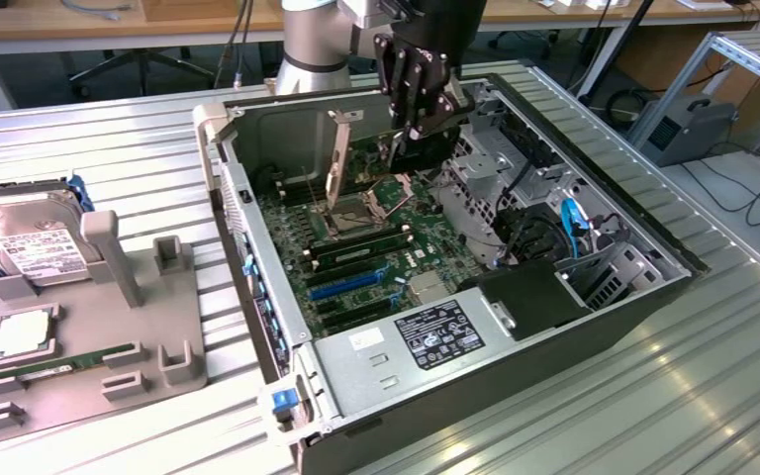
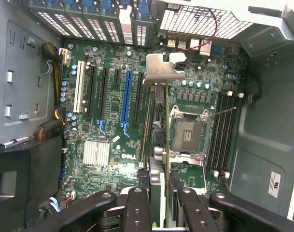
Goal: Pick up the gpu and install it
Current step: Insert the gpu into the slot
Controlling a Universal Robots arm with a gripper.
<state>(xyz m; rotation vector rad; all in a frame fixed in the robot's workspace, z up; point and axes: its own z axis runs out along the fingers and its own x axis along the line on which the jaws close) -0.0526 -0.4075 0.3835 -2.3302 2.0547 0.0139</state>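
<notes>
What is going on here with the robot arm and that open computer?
The robot arm's gripper is clamped on the gpu and holds it edge-on inside the open computer case, above the motherboard. The card's silver bracket points toward the slot openings at the rear of the case. It does not look seated in a slot yet. A hard drive sits on the gray tray at the exterior view's left.

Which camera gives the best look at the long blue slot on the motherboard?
The wrist view: the blue slot is seen almost straight on, along its full length, with nothing covering it. The exterior view shows the same slot at a slant, among darker slots.
</notes>
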